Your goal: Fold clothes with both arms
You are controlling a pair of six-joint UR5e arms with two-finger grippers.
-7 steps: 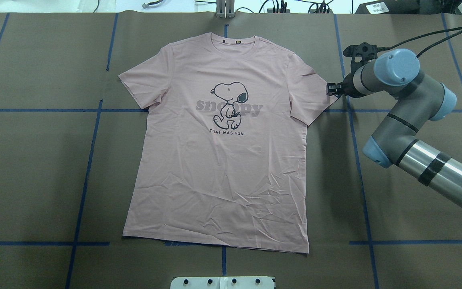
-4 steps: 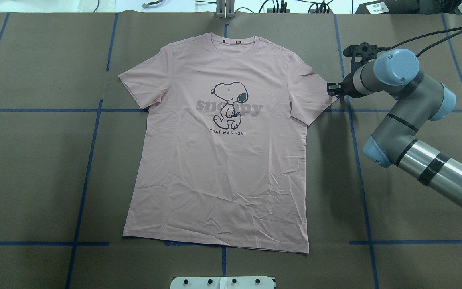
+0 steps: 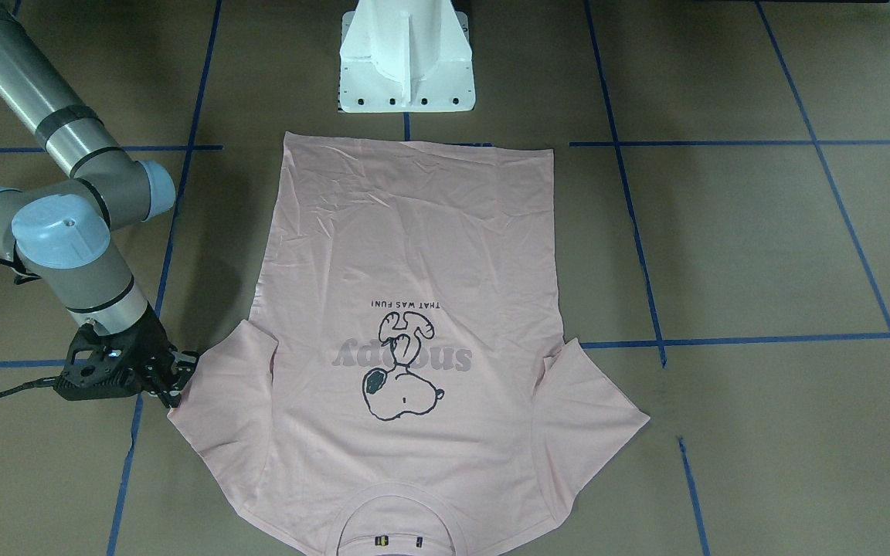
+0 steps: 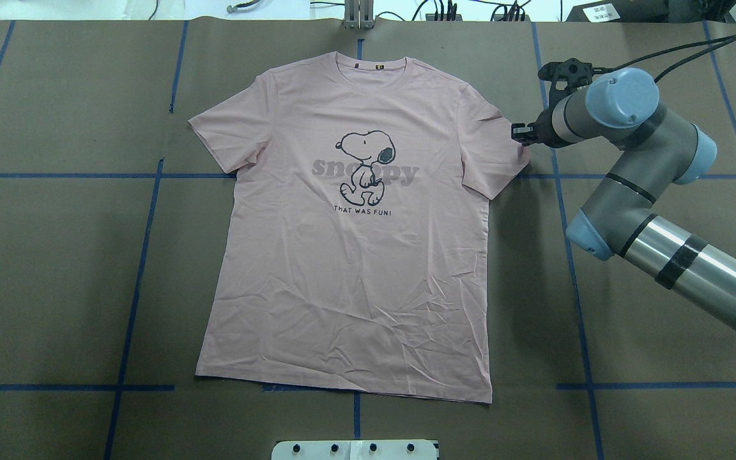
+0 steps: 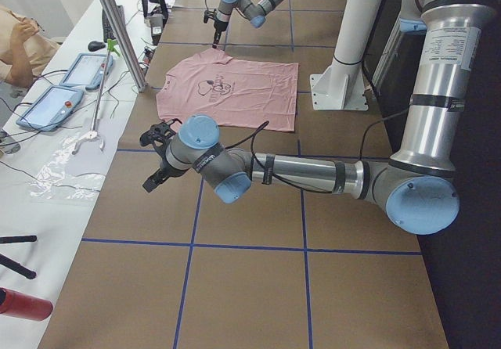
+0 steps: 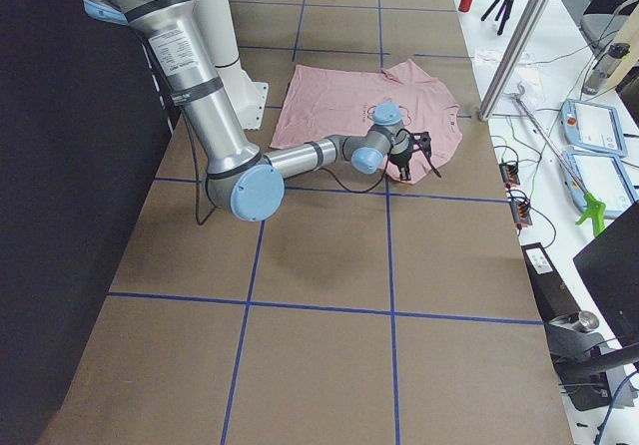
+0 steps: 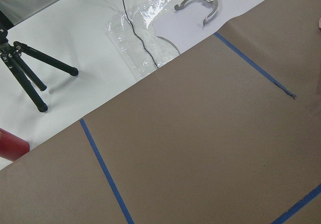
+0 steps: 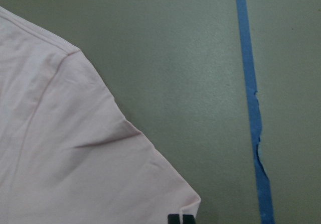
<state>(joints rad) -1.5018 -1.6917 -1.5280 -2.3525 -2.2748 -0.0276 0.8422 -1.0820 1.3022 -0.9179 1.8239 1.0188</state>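
Note:
The pale pink T-shirt [image 4: 355, 255] lies flat and print side up on the brown table, collar at the far side. It also shows in the front-facing view [image 3: 414, 255]. My right gripper [image 4: 520, 133] is at the tip of the shirt's sleeve on the overhead view's right, also seen from the front [image 3: 176, 380]. In the right wrist view its fingertips [image 8: 174, 219] sit close together on the sleeve corner [image 8: 185, 199]. My left gripper [image 5: 150, 181] shows only in the exterior left view, over bare table far from the shirt. I cannot tell whether it is open or shut.
The white pedestal base [image 3: 406, 69] stands at the table's near edge by the shirt's hem. Blue tape lines [image 4: 572, 268] cross the brown table cover. Beyond the table's far edge a white bench holds a plastic sheet [image 7: 145, 33], a tripod [image 7: 25, 68] and tablets [image 5: 47, 102].
My right gripper has moved a little toward the shirt and the far side. The sleeve tip has shifted inward with it. The rest of the shirt has not moved.

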